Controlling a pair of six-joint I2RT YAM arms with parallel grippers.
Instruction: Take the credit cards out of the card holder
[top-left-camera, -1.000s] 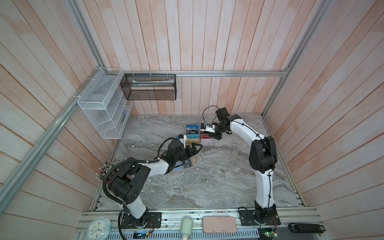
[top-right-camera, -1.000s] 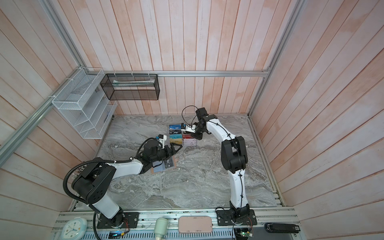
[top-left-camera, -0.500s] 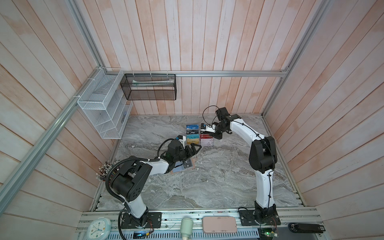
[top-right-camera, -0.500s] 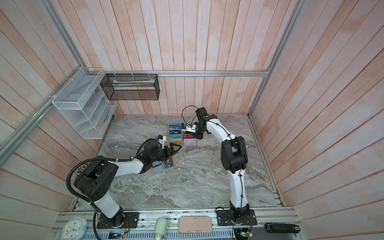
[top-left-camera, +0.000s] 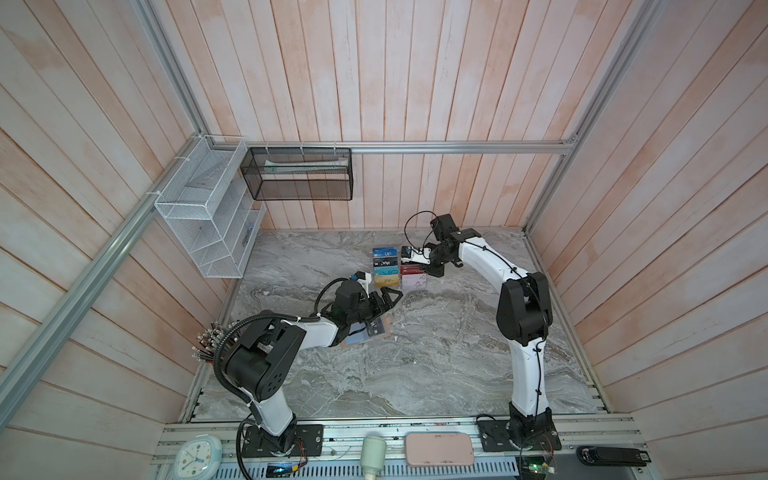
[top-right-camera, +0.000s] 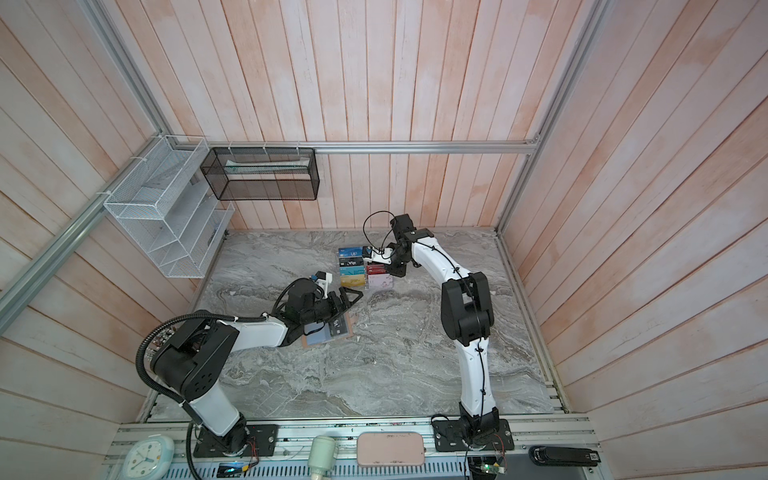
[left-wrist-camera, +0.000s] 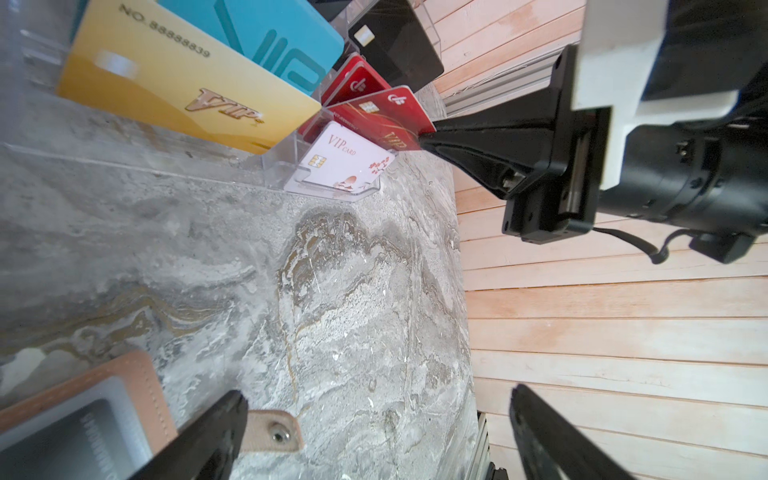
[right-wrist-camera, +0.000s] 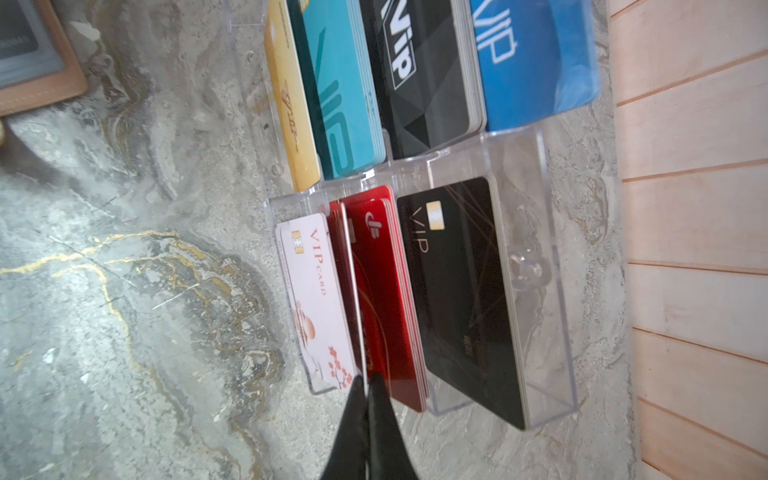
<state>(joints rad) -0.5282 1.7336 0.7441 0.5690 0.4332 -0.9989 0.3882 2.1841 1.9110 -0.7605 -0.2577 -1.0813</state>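
White-shelled arms with black joints and cables.

light: bright, even | shadows: soft | top views: edges bowed | left wrist: card holder mostly sharp

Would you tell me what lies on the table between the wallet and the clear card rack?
Nothing: the left wrist view shows only bare marble table between the wallet and the card rack.
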